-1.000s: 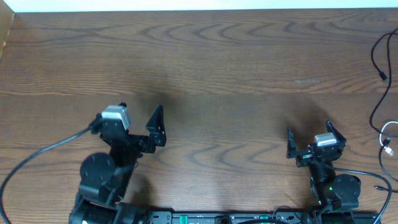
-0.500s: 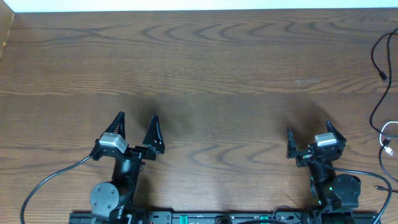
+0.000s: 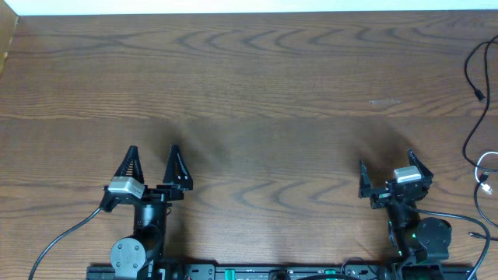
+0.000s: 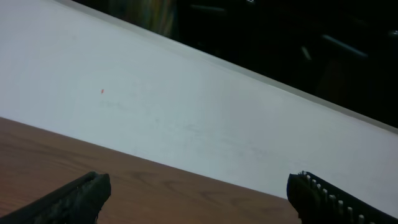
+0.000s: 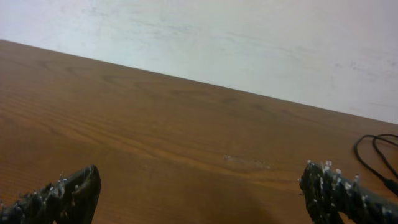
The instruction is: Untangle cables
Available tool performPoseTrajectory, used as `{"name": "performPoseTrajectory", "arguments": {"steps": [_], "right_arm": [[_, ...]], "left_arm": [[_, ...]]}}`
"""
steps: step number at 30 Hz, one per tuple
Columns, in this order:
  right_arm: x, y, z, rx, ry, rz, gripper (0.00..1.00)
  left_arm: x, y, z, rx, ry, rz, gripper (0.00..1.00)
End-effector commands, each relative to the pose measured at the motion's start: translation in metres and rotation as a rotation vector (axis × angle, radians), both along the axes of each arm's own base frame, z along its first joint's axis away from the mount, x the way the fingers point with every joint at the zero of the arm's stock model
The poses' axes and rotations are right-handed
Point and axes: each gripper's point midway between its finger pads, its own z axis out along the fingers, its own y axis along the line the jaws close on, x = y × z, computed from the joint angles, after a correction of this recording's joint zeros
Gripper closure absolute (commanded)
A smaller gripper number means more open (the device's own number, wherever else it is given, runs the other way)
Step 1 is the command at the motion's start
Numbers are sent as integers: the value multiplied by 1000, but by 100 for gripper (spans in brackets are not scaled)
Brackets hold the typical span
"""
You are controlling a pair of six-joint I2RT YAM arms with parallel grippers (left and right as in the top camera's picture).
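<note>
The big brown wooden table (image 3: 272,78) is in front of me. My left claw (image 3: 152,152) is near my side of it, its two black fingers wide apart with nothing between them. My right claw (image 3: 386,162) is wide apart too and holds nothing. The thin black cable (image 3: 468,70) and the thin white cable (image 3: 482,177) lie at the table's right edge, well apart from both claws.

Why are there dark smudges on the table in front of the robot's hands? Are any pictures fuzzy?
Overhead: the smudges are soft shadows on the table ahead of the left hand and right hand. Left wrist: very dark above the white wall. Right wrist: the near fingers look fuzzy, while the black cable looks fairly clear.
</note>
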Motion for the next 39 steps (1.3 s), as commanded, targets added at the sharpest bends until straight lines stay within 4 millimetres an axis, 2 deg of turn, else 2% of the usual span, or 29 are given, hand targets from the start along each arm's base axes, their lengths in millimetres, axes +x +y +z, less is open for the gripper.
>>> {"name": "performPoseTrajectory", "arguments": {"steps": [1, 4, 9, 14, 17, 24, 39], "right_arm": [[0, 0, 0, -6, -1, -2, 1], [0, 0, 0, -6, -1, -2, 1], [0, 0, 0, -6, -1, -2, 1], [0, 0, 0, -6, -1, -2, 1], [0, 0, 0, -6, -1, -2, 1], [0, 0, 0, -6, -1, -2, 1], [0, 0, 0, -6, -1, -2, 1]], "left_arm": [[0, 6, -1, -15, -5, 28, 4], [3, 14, -14, -24, 23, 76, 4], [11, 18, -50, -17, 121, 101, 4], [12, 21, -58, -9, 151, 116, 4], [12, 24, -70, -4, 203, 130, 4], [10, 25, -119, 23, 403, 138, 4], [10, 24, -119, 51, 401, 132, 4]]}}
